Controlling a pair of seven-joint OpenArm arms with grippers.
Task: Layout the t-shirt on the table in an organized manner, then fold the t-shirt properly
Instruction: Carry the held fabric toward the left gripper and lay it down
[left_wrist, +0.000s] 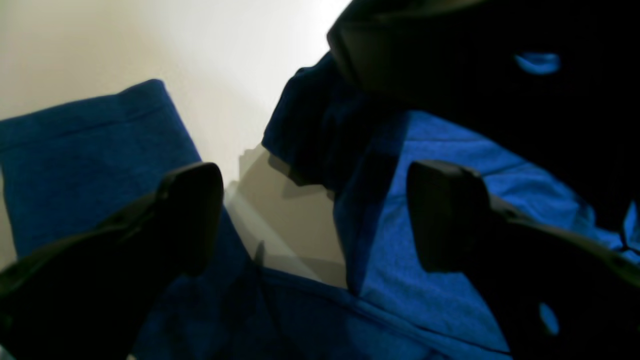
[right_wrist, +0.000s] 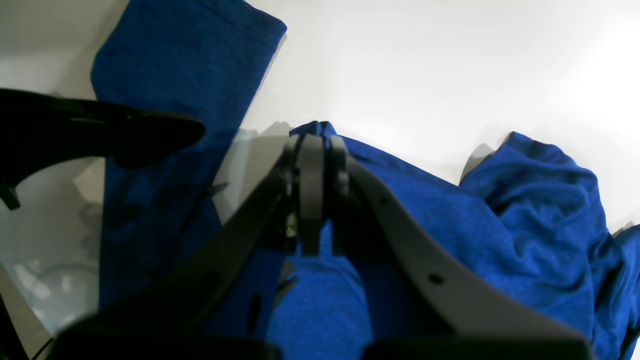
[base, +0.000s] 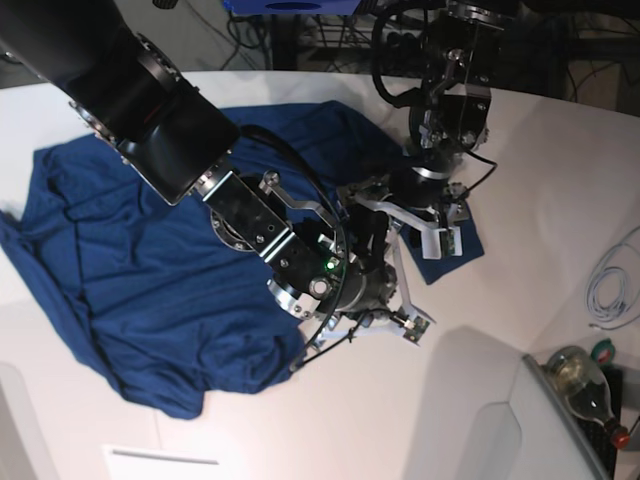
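At the lower right of the overhead view we see a green glass bottle (base: 578, 378) and, above it near the right edge, a coiled white cable (base: 607, 287); dark equipment and wires crowd the top edge behind the table (base: 480, 400). The two arms meet at the centre of that view and hide the middle of the t-shirt (base: 150, 270), which lies rumpled across the left and centre of the white table, with one sleeve poking out to the right of the arms. The right arm reaches in from the upper left, bulky and black, slanting down toward the centre. The left arm comes down from the top centre. In its wrist view, the left gripper (left_wrist: 315, 215) has its jaws spread wide, one finger (left_wrist: 192, 210) over the sleeve and the other over the shirt's body, with bare table between them; we see nothing held. In the other wrist view, the right gripper (right_wrist: 315, 150) is closed tight, its fingertips pressed together on a fold of blue cloth rising from the shirt.
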